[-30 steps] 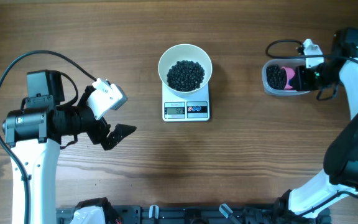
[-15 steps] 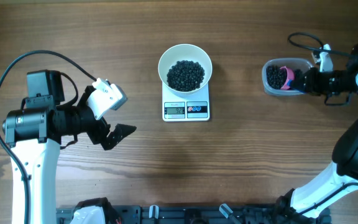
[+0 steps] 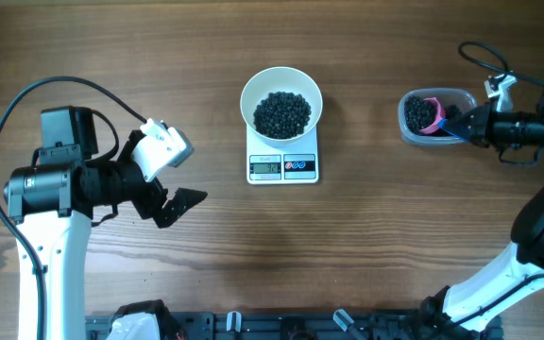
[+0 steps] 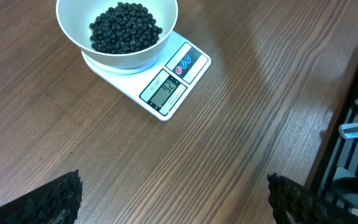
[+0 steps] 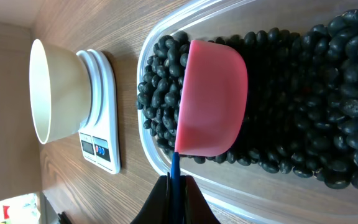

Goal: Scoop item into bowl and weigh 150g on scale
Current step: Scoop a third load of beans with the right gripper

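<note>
On wooden table (image 3: 366, 246), weighing black beans (image 3: 281, 113) in round white bowl (image 3: 251, 93) atop flat white scale (image 3: 282, 167) (likely underweight). Reloading pink scoop (image 5: 213, 99) in clear tub (image 5: 151, 155), right gripper (image 5: 178, 190) clenching its handle, left gripper (image 4: 174, 202) released. Needing level carry next.

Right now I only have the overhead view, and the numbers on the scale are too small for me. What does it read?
Observer: In the left wrist view the scale shows two digits. The first is a nine and the second looks like a two, but I'm not certain.
Operator: Does the right gripper actually have the scoop?
Observer: Yes. The right wrist view shows the right gripper shut on the thin blue handle. The pink scoop lies on the beans inside the clear tub.
Operator: And the left gripper?
Observer: The left gripper is wide open with nothing between its fingers, only bare table.
</note>
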`<state>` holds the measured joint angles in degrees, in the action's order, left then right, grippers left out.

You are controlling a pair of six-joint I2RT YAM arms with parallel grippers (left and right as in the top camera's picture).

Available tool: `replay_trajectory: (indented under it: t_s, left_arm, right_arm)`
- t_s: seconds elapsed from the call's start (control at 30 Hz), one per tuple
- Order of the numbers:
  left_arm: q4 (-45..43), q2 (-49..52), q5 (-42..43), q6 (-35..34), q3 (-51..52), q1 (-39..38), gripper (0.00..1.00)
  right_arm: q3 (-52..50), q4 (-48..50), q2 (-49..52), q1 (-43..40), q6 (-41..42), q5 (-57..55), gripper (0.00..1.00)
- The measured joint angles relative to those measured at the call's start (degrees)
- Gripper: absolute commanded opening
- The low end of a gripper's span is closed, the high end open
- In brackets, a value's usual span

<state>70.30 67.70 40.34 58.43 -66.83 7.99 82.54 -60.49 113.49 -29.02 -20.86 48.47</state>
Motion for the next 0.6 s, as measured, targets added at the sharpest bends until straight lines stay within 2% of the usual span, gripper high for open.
replay_trajectory:
  t_s: [0.17, 0.33, 0.6]
  left_arm:
    - [0.0, 0.0, 0.0, 0.0, 0.0, 0.0, 1.0]
    - [0.0, 0.0, 0.0, 0.0, 0.0, 0.0, 1.0]
    - [0.0, 0.0, 0.0, 0.0, 0.0, 0.0, 1.0]
  right_arm:
    - [0.0, -1.1, 0.0, -2.1, 0.0, 0.9, 0.04]
    - [-0.1, -1.2, 0.0, -8.0, 0.0, 1.4, 0.04]
    - [-0.1, -1.3, 0.0, -10.3, 0.0, 6.7, 0.04]
